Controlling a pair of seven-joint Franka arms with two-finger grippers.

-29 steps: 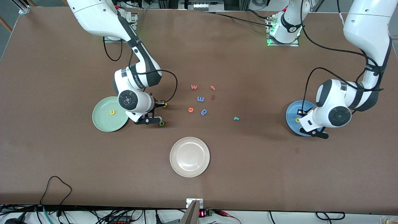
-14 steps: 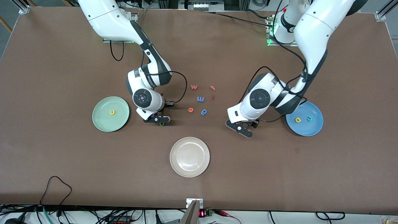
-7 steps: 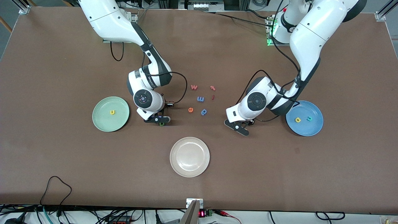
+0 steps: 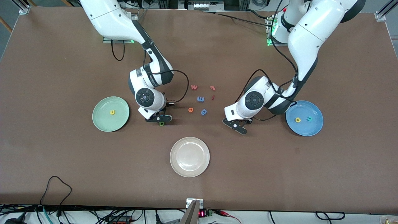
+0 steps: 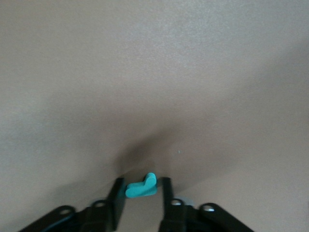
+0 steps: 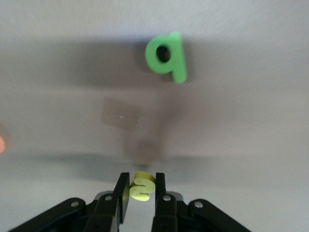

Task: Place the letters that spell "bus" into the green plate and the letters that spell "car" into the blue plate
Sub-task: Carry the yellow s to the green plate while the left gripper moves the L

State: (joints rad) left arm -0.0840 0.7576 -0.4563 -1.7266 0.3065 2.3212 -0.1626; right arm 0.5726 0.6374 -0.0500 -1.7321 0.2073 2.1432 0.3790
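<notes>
Pale mint-green round plate (image 4: 110, 114), raised rim, toward the right arm's end of the table; holds one small yellow foam "u" (image 4: 112, 112), lying flat near its centre.

Bright sky-blue round plate (image 4: 304, 118), raised rim, toward the left arm's end; holds a small yellow foam "a" (image 4: 298, 119) and a small teal foam "c" (image 4: 309, 118), side by side, apart.

Small dark green foam "b" (image 6: 166, 56), flat on the brown table.

Small yellow foam "s" (image 6: 142, 186), pinched between black fingers.

Small teal foam "r" (image 5: 142, 187), between closing black fingers.
</notes>
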